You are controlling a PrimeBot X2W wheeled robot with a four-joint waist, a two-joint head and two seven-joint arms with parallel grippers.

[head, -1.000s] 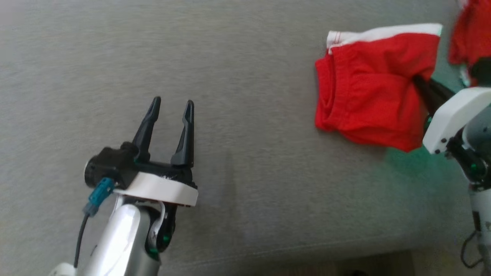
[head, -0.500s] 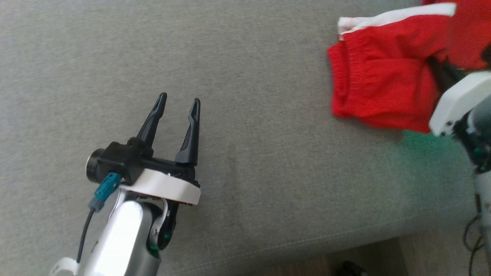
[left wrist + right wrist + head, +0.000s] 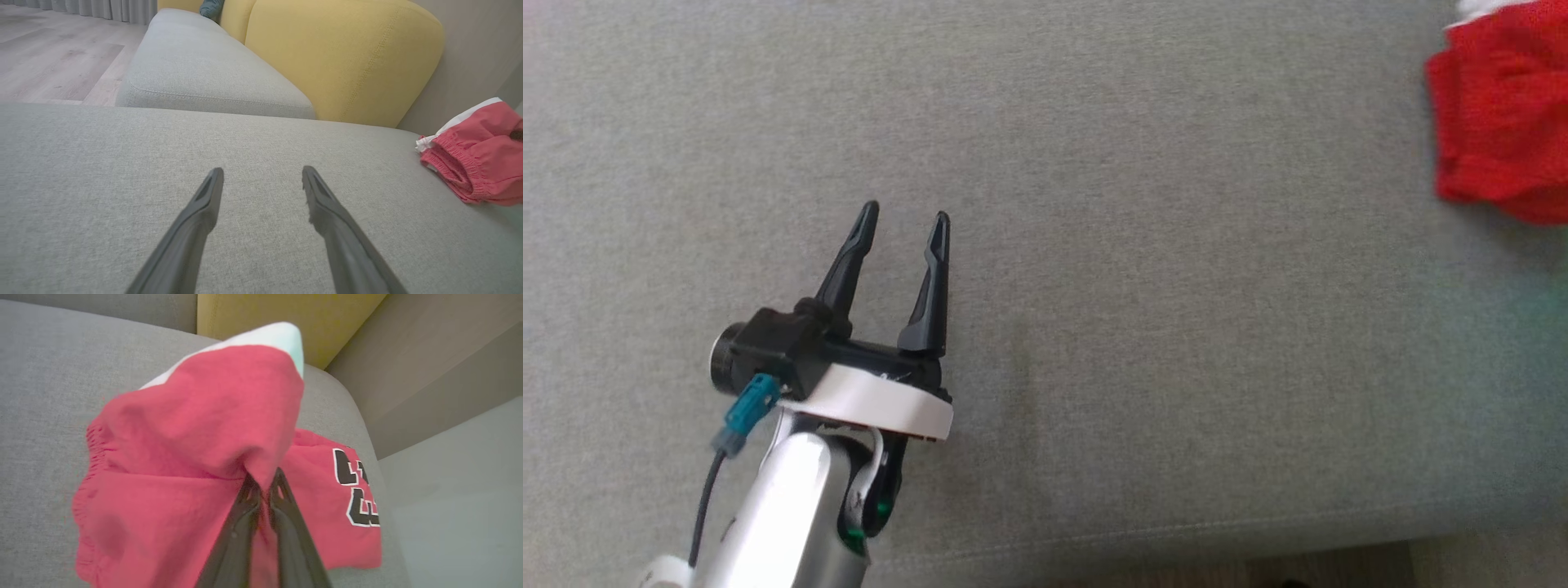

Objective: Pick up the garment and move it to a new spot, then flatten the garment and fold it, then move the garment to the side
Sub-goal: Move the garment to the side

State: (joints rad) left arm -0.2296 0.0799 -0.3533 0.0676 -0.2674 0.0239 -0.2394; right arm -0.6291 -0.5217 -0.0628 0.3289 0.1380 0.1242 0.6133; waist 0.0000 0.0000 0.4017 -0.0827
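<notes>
**Risk 1, slip.** I have the right gripper [image 3: 265, 477] clamped on one raised pinch of the garment [image 3: 196, 428], with its fingers pressed together on a thin ridge of cloth. I judge that so small a bite can pull free if the rest drags on the sofa [image 3: 1094, 245].

**Risk 2, unfolding.** The pinch looks to carry the whole folded bundle, with the lower layers hanging under it. A sideways pull may peel the fold open and undo the flattening.

**Risk 3, edge.** In the right wrist view the garment is close to the seat's rounded corner, with a pale surface beyond that I cannot identify. Carried further that way, a loose part could hang over and drag the whole off.

**Risk 4, no backup.** My left gripper [image 3: 905, 212] hovers over bare seat with its fingers apart, holding nothing. It is well apart from the garment and cannot catch a slip.

**Item, garment.**
- Type: shorts in red soft cloth.
- Features: gathered elastic waistband, a white band along one edge.
- Condition: folded into a compact, rumpled bundle. One part is tented up at the gripper and the rest hangs from it above the grey seat.
- Location: right end of the sofa, near the yellow cushion [image 3: 339, 53].
- Handling: I judge it limp, light and likely to sag.
</notes>
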